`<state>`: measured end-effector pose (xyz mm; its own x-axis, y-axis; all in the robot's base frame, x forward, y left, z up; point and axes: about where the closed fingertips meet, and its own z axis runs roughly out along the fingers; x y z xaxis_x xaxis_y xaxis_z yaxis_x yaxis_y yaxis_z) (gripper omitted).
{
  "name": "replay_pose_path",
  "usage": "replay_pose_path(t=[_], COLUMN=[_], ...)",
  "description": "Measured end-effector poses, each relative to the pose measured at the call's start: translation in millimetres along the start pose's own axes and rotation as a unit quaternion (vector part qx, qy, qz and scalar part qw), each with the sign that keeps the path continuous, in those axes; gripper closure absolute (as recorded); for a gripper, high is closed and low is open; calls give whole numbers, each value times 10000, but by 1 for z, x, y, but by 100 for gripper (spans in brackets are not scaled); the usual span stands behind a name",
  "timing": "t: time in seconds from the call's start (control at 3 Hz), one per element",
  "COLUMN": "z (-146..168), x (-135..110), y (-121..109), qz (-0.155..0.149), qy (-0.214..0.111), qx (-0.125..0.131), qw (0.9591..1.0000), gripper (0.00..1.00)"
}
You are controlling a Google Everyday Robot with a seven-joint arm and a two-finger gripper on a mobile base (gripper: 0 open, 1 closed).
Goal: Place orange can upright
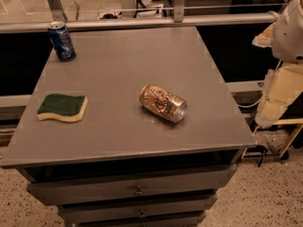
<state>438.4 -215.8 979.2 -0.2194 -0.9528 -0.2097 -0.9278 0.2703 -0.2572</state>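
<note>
Plainly on its side, the orange can (162, 103) lies a little right of the middle of the grey desk (118, 60). Its long axis runs diagonally, with one silver end turned toward the front right corner. Bare desk surrounds it on every side and nothing touches it. It lies closer to the front and right edges than to the back edge, though it is clear of both. Well apart to its left, a green-topped yellow sponge (62, 107) lies flat near the left edge. A dark blue can (61, 41) stands upright in the far left corner, close to the back edge, and what it holds cannot be seen. Between these three things the surface is open. Under the top, the desk front shows a dark gap and then stacked drawers (132, 188) with small pulls; they are pushed in, so their contents are hidden. The gripper (277, 96) hangs off the desk beyond its right edge, beside the cream and white arm (291, 30), well apart from the orange can. Whether the jaws are open or closed cannot be told.
</note>
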Motion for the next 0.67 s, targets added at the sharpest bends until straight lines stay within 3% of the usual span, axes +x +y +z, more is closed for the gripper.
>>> replay_pose_path(t=[0.33, 0.67], z=[0, 5], x=[0, -25], y=[0, -5], qz=[0, -76], qy=[0, -53], qx=[1, -28], qw=[10000, 10000], gripper=[0, 0])
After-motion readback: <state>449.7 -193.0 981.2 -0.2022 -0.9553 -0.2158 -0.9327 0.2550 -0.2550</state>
